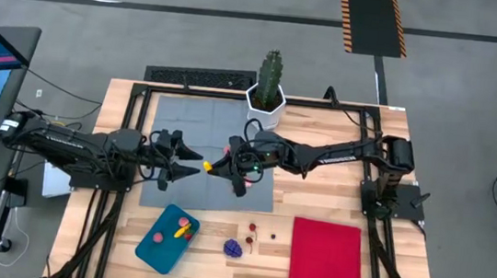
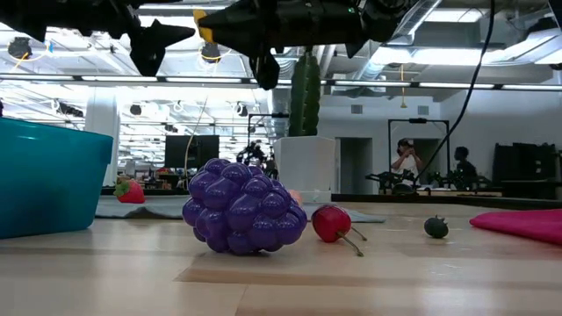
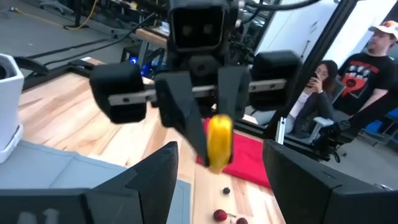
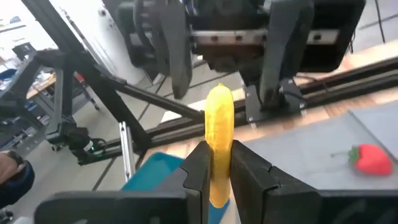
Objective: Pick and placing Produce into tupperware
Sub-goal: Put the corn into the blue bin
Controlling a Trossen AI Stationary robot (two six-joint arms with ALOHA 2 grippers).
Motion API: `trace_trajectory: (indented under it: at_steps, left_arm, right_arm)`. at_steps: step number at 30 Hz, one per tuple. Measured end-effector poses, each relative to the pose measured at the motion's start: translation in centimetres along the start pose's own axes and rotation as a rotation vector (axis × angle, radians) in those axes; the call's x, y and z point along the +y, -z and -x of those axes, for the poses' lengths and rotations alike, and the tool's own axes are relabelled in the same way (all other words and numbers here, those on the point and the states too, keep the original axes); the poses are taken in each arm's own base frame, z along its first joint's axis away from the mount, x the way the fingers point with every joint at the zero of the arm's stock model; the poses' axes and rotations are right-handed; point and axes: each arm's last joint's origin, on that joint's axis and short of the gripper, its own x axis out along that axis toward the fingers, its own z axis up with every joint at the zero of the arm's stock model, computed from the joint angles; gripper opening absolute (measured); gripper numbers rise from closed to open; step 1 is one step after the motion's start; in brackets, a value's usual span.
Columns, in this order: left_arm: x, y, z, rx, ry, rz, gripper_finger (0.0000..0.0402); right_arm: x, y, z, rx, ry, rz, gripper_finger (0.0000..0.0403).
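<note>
- R gripper (image 4: 217,165) clamped tight on a yellow banana (image 4: 219,134), held up over the grey mat (image 1: 177,118), mid-table.
- L gripper (image 1: 192,162) fingers spread wide, nothing in them, tips facing the banana, just beside it, not touching.
- Tub (image 1: 167,238) at front-left of table, off the mat; has pink, red and yellow bits inside.
- Grapes (image 1: 232,247) on wood just right of tub; cherries (image 1: 251,233) near them, toward the red cloth (image 1: 326,259).
- Strawberry (image 4: 370,158) lies on the mat.
- Cactus (image 1: 270,75) in white pot at back edge of mat.
- People in room behind.
</note>
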Motion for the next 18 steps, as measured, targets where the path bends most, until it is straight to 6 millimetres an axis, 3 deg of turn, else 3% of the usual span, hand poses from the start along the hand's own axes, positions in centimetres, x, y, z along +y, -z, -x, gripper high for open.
trace_trajectory:
  at_steps: [18]
  left_arm:
    - [0.1,0.7,-2.2,-0.008,0.03,0.001,0.0225]
  right_arm:
    - [0.0,-0.7,-0.1,0.004,0.003,-0.009,0.0076]
